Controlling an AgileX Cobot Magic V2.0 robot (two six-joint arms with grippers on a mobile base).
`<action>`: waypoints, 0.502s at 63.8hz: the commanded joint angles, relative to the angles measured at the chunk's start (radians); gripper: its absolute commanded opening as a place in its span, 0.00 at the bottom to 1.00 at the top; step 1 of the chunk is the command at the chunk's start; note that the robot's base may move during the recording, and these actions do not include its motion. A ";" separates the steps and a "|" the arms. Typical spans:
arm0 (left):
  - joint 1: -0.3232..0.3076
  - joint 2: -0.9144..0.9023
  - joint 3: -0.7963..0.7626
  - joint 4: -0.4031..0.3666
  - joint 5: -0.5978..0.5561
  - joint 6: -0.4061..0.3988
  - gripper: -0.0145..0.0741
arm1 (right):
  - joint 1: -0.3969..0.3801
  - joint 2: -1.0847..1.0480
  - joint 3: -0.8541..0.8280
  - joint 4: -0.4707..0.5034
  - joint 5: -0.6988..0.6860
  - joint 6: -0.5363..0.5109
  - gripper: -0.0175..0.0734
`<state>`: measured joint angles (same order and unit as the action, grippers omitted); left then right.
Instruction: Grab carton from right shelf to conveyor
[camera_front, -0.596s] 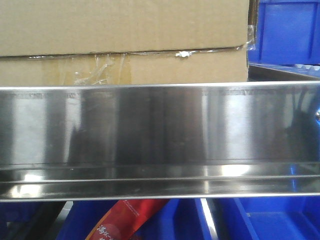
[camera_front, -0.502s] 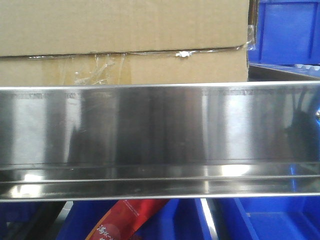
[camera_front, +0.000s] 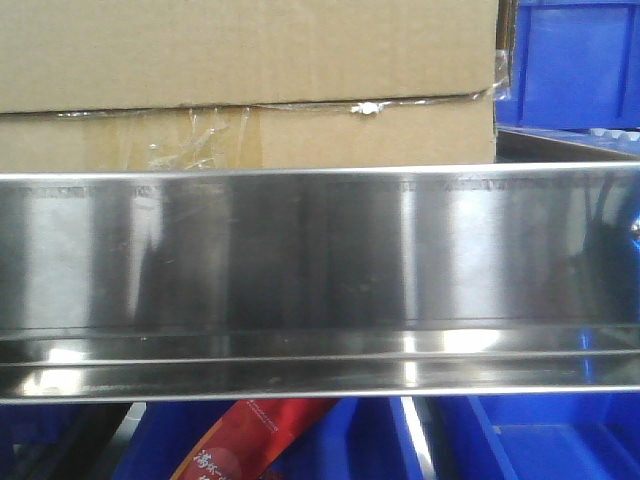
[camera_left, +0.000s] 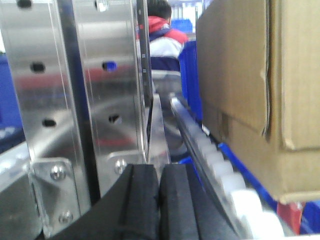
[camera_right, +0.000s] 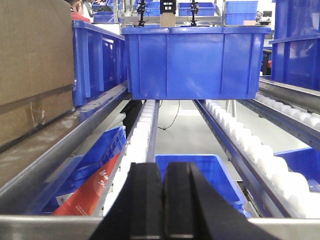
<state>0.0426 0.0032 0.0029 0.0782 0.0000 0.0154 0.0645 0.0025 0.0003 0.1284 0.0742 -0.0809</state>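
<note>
The brown carton (camera_front: 250, 80) sits on the right shelf behind its shiny steel front rail (camera_front: 320, 260), with wrinkled clear tape along the lower seam. It also shows at the right of the left wrist view (camera_left: 255, 85) and at the left edge of the right wrist view (camera_right: 32, 70). My left gripper (camera_left: 159, 172) is shut and empty, to the left of the carton beside a steel upright. My right gripper (camera_right: 163, 172) is shut and empty, to the right of the carton, above the front rail. The conveyor is out of view.
A blue bin (camera_right: 192, 62) stands on the roller tracks (camera_right: 142, 130) ahead of the right gripper, more bins sit beside and below it (camera_right: 200, 175). A red packet (camera_front: 250, 445) lies in a lower bin. A perforated steel upright (camera_left: 75, 95) stands left. A person (camera_left: 162, 35) is behind.
</note>
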 joint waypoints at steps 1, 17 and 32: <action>-0.006 -0.003 -0.003 -0.007 -0.034 0.002 0.16 | 0.005 -0.002 0.000 0.007 -0.043 -0.004 0.12; -0.006 -0.003 -0.003 -0.115 -0.073 0.002 0.16 | 0.005 -0.002 0.000 0.009 -0.099 -0.002 0.12; -0.006 -0.003 -0.113 -0.150 0.000 0.002 0.16 | 0.007 -0.002 -0.158 0.063 0.065 0.009 0.12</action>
<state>0.0426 0.0032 -0.0272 -0.0610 -0.0494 0.0154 0.0661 0.0025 -0.0750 0.1803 0.0869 -0.0754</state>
